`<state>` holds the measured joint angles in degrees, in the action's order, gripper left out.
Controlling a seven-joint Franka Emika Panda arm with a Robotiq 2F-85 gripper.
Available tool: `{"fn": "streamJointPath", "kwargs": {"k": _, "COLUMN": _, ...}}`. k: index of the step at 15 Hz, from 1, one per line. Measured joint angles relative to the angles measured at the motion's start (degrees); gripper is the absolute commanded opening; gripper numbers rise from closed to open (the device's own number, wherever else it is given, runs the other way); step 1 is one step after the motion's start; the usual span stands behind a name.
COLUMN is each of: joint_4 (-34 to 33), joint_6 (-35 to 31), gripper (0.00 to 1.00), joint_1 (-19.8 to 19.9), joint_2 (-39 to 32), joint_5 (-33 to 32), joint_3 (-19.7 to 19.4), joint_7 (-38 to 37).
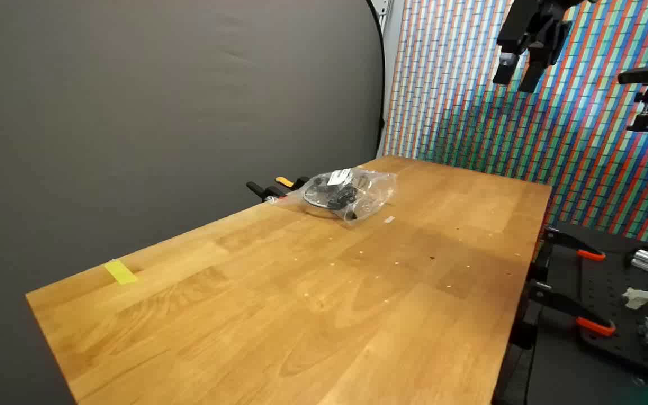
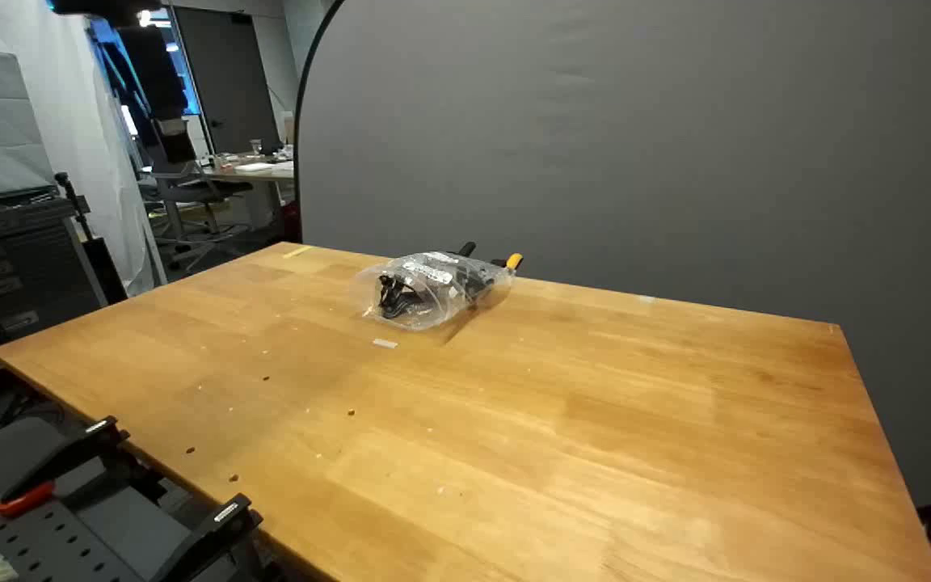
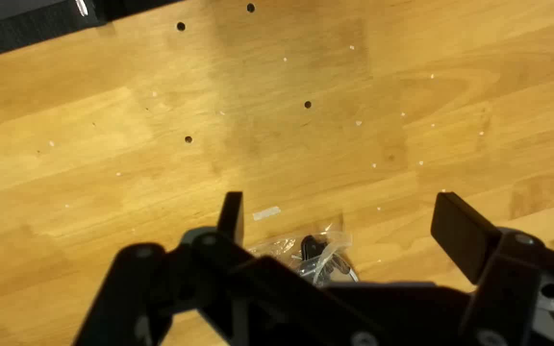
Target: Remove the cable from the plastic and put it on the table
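A clear plastic bag (image 1: 377,191) with a white label lies on the wooden table (image 1: 301,337) near its back edge; it also shows in an exterior view (image 2: 437,271). A black cable (image 1: 342,198) is coiled inside the bag and also shows there in an exterior view (image 2: 398,299). In the wrist view, part of the bag (image 3: 277,246) and the cable (image 3: 311,247) show at the lower middle, and the gripper body hides the rest. My gripper (image 3: 344,214) is open and empty. It is high above the table, apart from the bag, in both exterior views (image 1: 518,79) (image 2: 165,137).
Clamps with black and yellow handles (image 1: 284,181) sit at the table edge right behind the bag. Black clamps with orange handles (image 1: 595,326) hold the opposite edge. A yellow tape strip (image 1: 121,271) and a small whitish strip (image 1: 390,219) are on the tabletop.
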<state>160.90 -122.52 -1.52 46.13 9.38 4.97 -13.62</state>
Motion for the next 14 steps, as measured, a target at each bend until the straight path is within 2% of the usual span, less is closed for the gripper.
{"fn": "streamJointPath", "kwargs": {"k": 10, "joint_4": -0.2, "joint_6": 0.4, "gripper": 1.0, "joint_1": 0.1, "joint_2": -1.5, "joint_5": -0.2, "joint_3": 0.0, "joint_7": 0.0}}
{"fn": "streamJointPath", "kwargs": {"k": 14, "joint_4": -0.2, "joint_6": -5.8, "gripper": 1.0, "joint_1": 0.8, "joint_2": -7.5, "joint_5": -2.3, "joint_3": 0.2, "joint_7": 0.0}}
